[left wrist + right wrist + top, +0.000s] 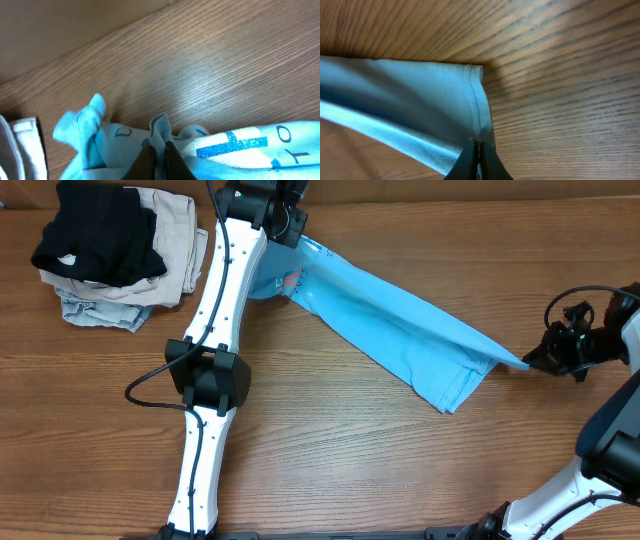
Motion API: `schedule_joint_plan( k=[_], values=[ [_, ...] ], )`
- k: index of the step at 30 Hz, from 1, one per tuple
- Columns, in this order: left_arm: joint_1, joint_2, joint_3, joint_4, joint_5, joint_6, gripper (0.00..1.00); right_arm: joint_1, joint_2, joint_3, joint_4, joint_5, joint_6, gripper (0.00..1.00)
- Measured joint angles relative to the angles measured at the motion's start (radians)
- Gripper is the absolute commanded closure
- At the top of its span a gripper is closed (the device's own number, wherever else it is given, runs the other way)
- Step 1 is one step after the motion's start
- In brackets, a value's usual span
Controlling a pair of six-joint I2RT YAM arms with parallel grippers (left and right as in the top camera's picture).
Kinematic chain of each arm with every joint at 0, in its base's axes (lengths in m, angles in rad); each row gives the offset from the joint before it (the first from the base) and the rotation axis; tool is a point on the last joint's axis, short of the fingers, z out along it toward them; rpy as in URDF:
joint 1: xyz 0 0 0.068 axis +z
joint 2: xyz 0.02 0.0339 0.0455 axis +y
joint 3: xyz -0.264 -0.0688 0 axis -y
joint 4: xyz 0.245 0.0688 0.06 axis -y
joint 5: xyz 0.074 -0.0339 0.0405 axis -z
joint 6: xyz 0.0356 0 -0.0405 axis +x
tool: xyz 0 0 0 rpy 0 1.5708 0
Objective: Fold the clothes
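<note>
Your left gripper is clenched on a bunched fold at the printed end of the sky-blue T-shirt. Your right gripper is pinched shut on a hem corner, so the shirt runs as a stretched band between them, probably to pull it flat before folding. The surface is brown wood-grain, a stack of folded garments sits well apart at its far left, and no room shows beyond.
</note>
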Motion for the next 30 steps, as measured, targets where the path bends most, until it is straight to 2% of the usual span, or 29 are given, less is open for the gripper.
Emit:
schedule_joint_plan(
  k=[8,10,20,24,30],
  values=[
    [0.000,0.000,0.000,-0.017,0.013,-0.013,0.85,0.031,0.000,0.006,-0.001,0.000,0.000,0.96],
    [0.000,0.000,0.000,-0.016,0.014,-0.015,0.96,0.039,0.000,0.006,0.000,0.000,0.000,0.96],
    [0.000,0.000,0.000,0.031,0.017,-0.019,0.96,0.045,0.000,0.018,0.012,-0.002,0.001,0.96],
    [0.003,0.000,0.019,0.092,0.017,-0.036,0.96,0.045,0.000,0.113,0.005,-0.010,0.001,0.96],
    [0.020,0.000,0.090,0.180,0.011,-0.053,0.96,0.045,0.000,0.371,-0.103,-0.025,0.001,0.96]
  ],
)
